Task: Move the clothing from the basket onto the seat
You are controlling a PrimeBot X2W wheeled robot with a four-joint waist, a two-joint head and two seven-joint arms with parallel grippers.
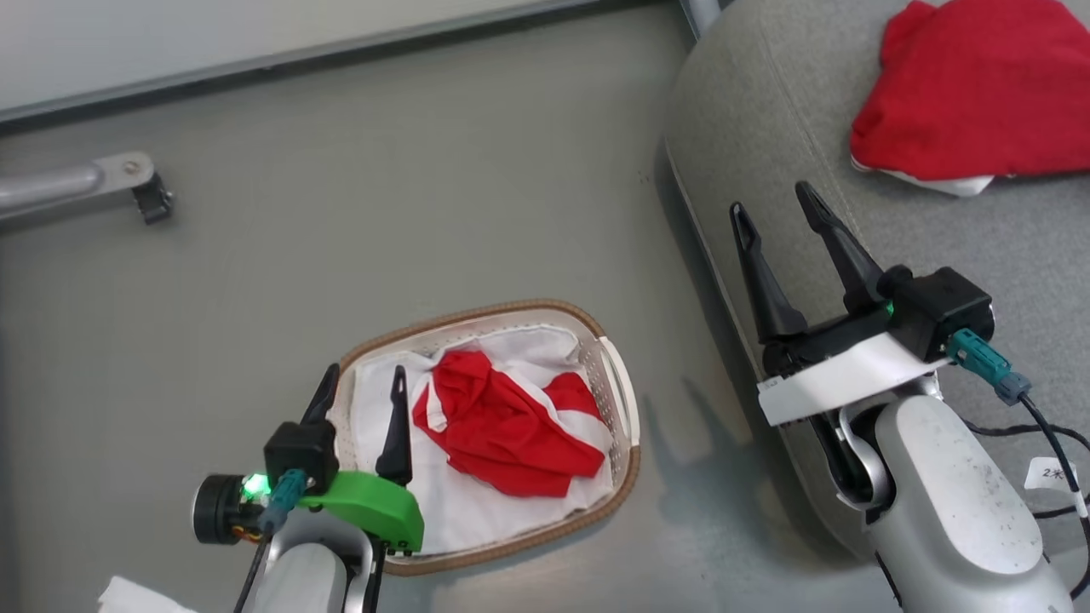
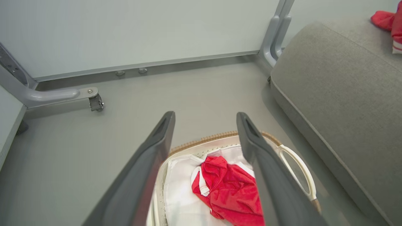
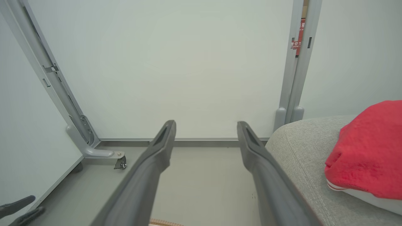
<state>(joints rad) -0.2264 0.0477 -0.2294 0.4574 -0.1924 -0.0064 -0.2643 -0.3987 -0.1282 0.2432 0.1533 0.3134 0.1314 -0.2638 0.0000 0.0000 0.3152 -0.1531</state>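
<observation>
"Where's the clothing got to?"

"One red piece lies crumpled on the white liner inside the basket down on the floor; a second red piece sits on the grey seat."

"And the grippers?"

"Both spread wide, holding nothing; the left gripper hovers over the basket's left end; the right gripper hangs above the seat's edge, apart from the cloth."

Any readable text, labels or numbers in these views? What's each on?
"2米": white tag on the black cable by the right arm.
Red sign behind the grey post: half hidden, print too small to read.
No other text.
</observation>
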